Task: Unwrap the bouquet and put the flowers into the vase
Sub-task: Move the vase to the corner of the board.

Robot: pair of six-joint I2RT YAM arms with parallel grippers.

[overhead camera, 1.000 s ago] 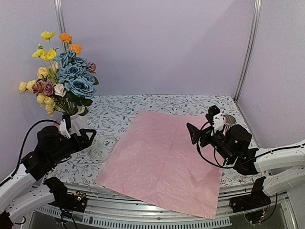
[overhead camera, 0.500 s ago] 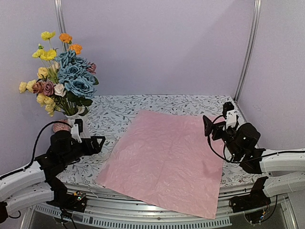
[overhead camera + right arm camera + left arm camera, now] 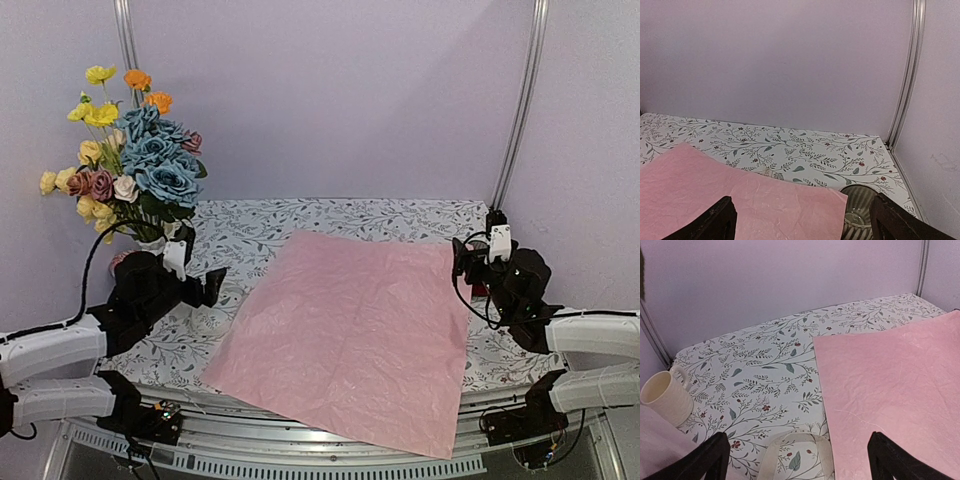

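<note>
Change since earlier frame: the right arm has pulled back toward its own side, and the left has moved toward the middle. The left tool (image 3: 205,287) now sits a little farther right and back, and the right tool (image 3: 462,262) has moved off the sheet toward the right wall. We see no shift in anything else.
Left tool: fingers spread as wide as we see them, with nothing between them.
Right tool: also wide apart and holding nothing.
Flowers (image 3: 150,160): these stand upright, bunched above and behind the left tool, well apart from the right tool.
Vase (image 3: 150,243): only its top shows, just behind the left arm, and the stems run down into it. The arm hides the body.
Pink wrapping paper (image 3: 350,330): this lies flat on the surface (image 3: 300,215) between the two tools, its near corner over the front edge.
Cream ribbon (image 3: 805,435): a loose loop lies just below the left tool, beside the paper's left edge.
Cream mug (image 3: 665,395): it is ahead and to the left of the left tool, untouched.
Ribbed cup (image 3: 857,212): it is below the right tool, toward its right finger, just beside the paper's far corner.
Step in hand: we judge that the unwrapping and placing are done and that the arms are retiring.
Next move: we judge that no grasp remains. The left arm must retreat clear of the vase, which looks top-heavy and may tip if nudged, and the right arm must stay clear of the cup.
</note>
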